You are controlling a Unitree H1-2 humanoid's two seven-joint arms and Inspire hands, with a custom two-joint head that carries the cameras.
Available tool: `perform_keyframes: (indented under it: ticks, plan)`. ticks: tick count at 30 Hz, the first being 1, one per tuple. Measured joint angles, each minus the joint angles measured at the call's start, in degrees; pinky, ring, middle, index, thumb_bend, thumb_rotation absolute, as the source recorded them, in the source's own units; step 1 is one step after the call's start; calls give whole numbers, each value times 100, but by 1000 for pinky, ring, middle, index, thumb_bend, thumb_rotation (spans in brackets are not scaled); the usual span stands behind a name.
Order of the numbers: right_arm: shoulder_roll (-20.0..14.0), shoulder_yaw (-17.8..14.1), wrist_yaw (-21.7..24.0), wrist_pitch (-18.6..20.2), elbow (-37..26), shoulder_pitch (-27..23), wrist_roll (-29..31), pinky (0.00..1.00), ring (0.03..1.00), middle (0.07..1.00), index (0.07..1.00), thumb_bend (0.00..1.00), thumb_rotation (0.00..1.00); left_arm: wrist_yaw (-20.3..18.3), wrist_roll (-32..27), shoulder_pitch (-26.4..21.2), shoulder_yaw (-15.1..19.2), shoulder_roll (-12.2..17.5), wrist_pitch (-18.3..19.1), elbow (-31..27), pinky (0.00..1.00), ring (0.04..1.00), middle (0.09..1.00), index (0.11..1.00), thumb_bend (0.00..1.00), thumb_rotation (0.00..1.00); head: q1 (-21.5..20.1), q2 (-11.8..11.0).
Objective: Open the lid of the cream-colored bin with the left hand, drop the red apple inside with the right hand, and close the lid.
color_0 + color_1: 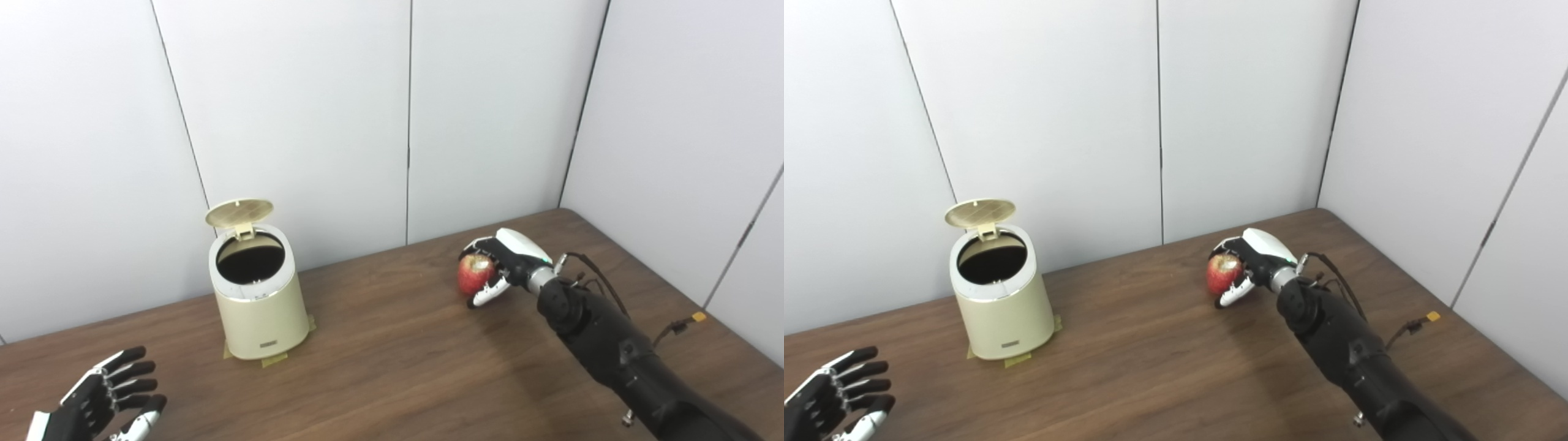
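The cream-colored bin point(260, 300) stood upright on the wooden table point(392, 367), its long axis vertical and its mouth facing up and slanted forward, with strips of yellowish tape point(272, 360) under its base. Its round lid point(239, 212) was swung up and back on the hinge at the far rim, tilted so that its ribbed underside faced forward and somewhat up, leaving the dark interior exposed. Well to the right of the bin, the right hand point(499, 263) had its fingers curled around the red apple point(474, 273), thumb below and the other fingers over the top; the apple's pale stem end pointed up and toward the bin, and whether the fruit touched the table could not be told. The left hand point(107, 398) hovered near and in front of the bin to its left, holding nothing, fingers spread apart and pointing toward the bin.
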Motion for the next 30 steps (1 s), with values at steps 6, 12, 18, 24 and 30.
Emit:
perform_keyframes:
  ticks: [6,12,18,24,30]
  plan:
    - [59,7,-408,-95,-1,57,-168,327,388,447,510,527,0,-16,-11,0,-4,1,6,-25,607,659,723,771,457,0,9,18]
    - [281,-280,-910,-399,196,153,-14,320,374,420,510,525,0,-30,-25,0,-16,3,6,-26,617,665,736,777,441,0,106,26]
    - [582,-621,-1266,-631,-7,243,215,341,394,428,513,525,0,-31,40,1,-58,22,-33,-25,631,663,730,770,453,0,316,0]
    - [662,-665,-1178,-715,-740,170,304,295,346,414,517,522,2,11,253,1,-130,3,-201,37,615,656,719,761,489,0,869,-114]
    - [1046,-679,-725,-174,-1675,129,506,323,380,433,514,525,0,16,209,6,-163,-175,-212,262,629,682,740,767,559,0,1476,-193]
